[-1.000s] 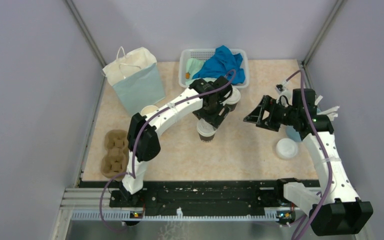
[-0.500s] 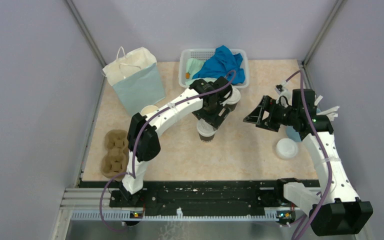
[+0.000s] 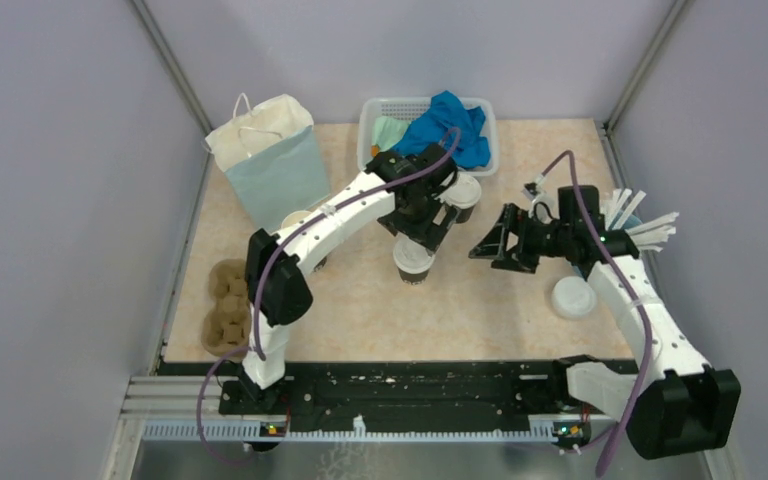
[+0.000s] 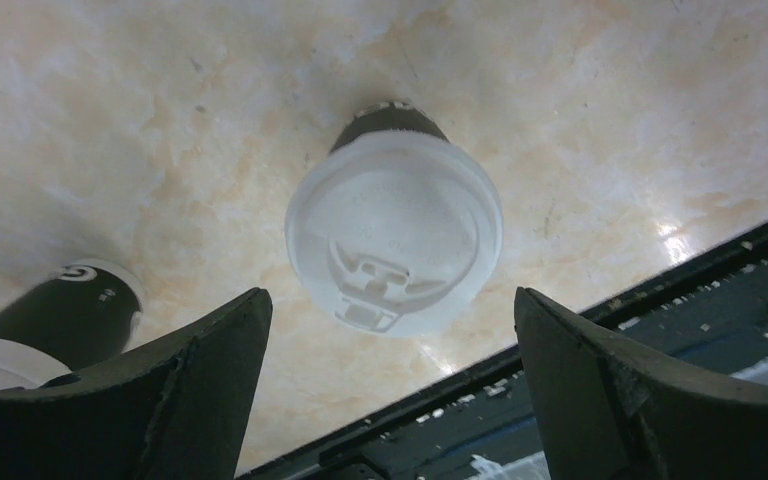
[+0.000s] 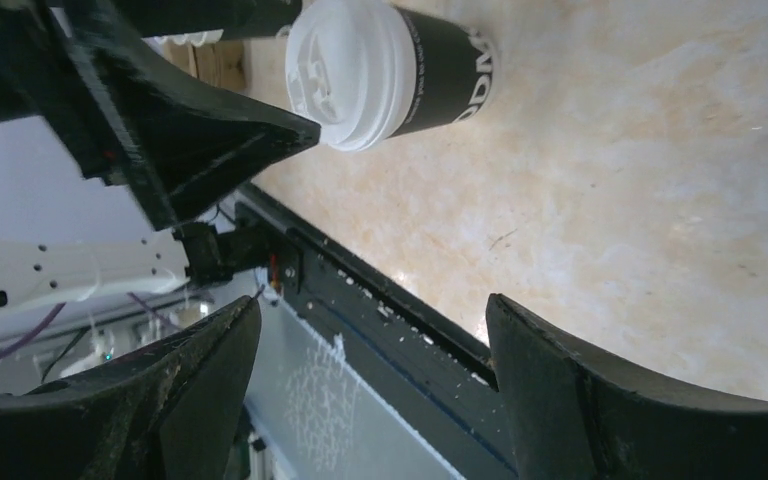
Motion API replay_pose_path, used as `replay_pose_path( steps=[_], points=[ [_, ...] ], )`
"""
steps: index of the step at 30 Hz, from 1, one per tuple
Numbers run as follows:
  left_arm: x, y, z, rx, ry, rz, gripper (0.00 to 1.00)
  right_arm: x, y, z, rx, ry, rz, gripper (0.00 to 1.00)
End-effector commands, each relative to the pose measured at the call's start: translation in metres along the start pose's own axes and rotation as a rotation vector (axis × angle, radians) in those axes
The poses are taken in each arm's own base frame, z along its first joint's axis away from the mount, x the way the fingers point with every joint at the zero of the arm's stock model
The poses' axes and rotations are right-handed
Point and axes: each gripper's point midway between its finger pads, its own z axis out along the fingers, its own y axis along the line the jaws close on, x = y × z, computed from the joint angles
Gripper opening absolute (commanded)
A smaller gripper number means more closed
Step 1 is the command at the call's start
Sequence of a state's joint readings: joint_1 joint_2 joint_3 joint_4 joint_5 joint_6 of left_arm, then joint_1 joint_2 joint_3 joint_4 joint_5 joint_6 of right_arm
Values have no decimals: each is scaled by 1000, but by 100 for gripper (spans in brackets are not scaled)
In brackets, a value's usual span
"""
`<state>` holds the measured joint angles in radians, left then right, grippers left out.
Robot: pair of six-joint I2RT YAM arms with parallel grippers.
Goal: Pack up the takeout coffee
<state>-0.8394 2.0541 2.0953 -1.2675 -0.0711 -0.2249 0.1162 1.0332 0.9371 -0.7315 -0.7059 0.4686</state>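
Note:
A takeout coffee cup (image 3: pixel 413 262) with a dark wall and a white lid stands upright mid-table. My left gripper (image 3: pixel 422 228) hovers just behind and above it, open, its fingers apart from the lid (image 4: pixel 394 232). My left gripper (image 4: pixel 390 296) holds nothing. A second lidded cup (image 3: pixel 463 192) stands near the basket. My right gripper (image 3: pixel 490 252) is open and empty to the right of the first cup (image 5: pixel 390 70). An open cup (image 3: pixel 298 220) peeks from behind the left arm.
A loose white lid (image 3: pixel 573 297) lies by the right arm. A blue cup of white sticks (image 3: pixel 628 212) stands at the right edge. The brown pulp tray (image 3: pixel 228 305) lies at the left, a paper bag (image 3: pixel 270 160) behind it, a basket (image 3: pixel 372 125) with cloths at the back.
My left gripper has opened wider and drawn back from the lidded cup, which stays standing. The right gripper has moved left toward that cup.

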Motion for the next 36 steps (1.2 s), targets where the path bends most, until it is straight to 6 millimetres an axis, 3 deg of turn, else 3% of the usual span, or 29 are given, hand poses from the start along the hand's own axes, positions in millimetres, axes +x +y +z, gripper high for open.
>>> replay_pose_path(
  steps=[1,4,9,13,29,36],
  points=[
    [2,11,-30,142,-76,-155,94,8,17,36,-143,83,7,82],
    [8,23,-26,259,-103,-276,84,10,27,68,-211,107,9,77],
    [15,38,-17,315,-116,-372,72,16,21,104,-242,145,90,46],
    [10,37,-12,353,-127,-387,65,16,12,120,-249,147,119,32],
    [20,33,10,371,-62,-399,49,17,1,141,-242,159,163,31],
    [29,33,19,369,-29,-406,42,29,-21,149,-183,168,178,28]
  ],
)
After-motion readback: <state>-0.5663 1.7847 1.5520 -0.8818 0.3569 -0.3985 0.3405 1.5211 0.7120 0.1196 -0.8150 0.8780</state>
